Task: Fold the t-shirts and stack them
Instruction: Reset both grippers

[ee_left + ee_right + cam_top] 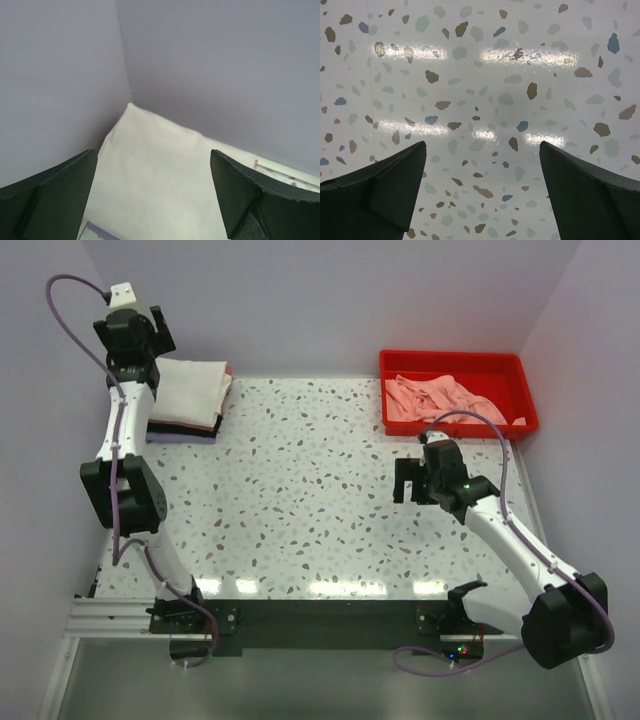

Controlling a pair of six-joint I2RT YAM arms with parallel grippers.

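1. Over the far-left corner of the surface, the left fingers (pixel 50 195) stand wide apart with nothing between them, well above a pale folded t-shirt (pixel 155 175).
2. That t-shirt tops the stack (pixel 188 400), whose edges show red, black and lavender layers beneath. It lies fairly square, so this part looks done.
3. Right of the middle, the right fingers (pixel 375 195) are likewise spread wide and empty, hanging over bare speckled surface (pixel 485 75).
4. At the far-right corner, the red tray (pixel 455 360) holds crumpled pink t-shirts (pixel 440 400), unfolded; how many I cannot tell.
5. Judging from this, several shirts are folded and stacked. The tray's contents remain, each to be fetched, spread out, folded and added to the stack.
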